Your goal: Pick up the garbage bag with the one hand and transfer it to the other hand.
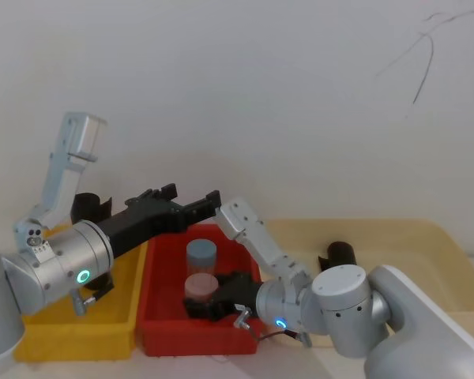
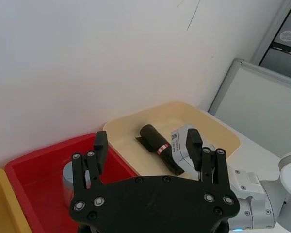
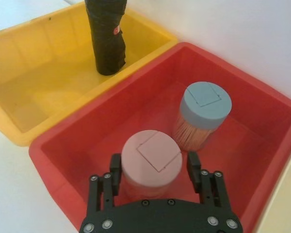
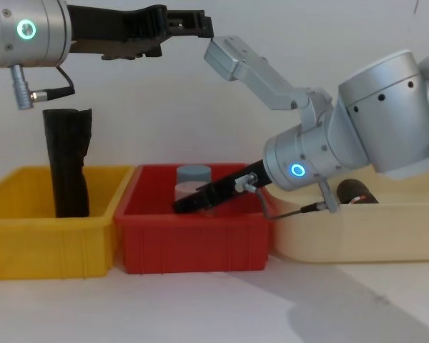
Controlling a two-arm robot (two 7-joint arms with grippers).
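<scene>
While both end effectors, left (image 4: 200, 25) at top and right (image 3: 155, 162) low, stand open and empty, two lidded jars (image 3: 205, 104) and two black rolls show: the garbage bag (image 4: 68, 161), its foot inside the yellow bin (image 4: 50, 250), and the other roll (image 2: 153, 141).

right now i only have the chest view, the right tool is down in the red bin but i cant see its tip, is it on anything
Observer: The right tool is open, with its fingers either side of the pink-lidded jar in the red bin. I can't tell whether they touch it.
Operator: ok and the black roll standing in the yellow bin, any label on it
Observer: Yes. The right wrist view shows a small red label high on the upright black roll in the yellow bin.
</scene>
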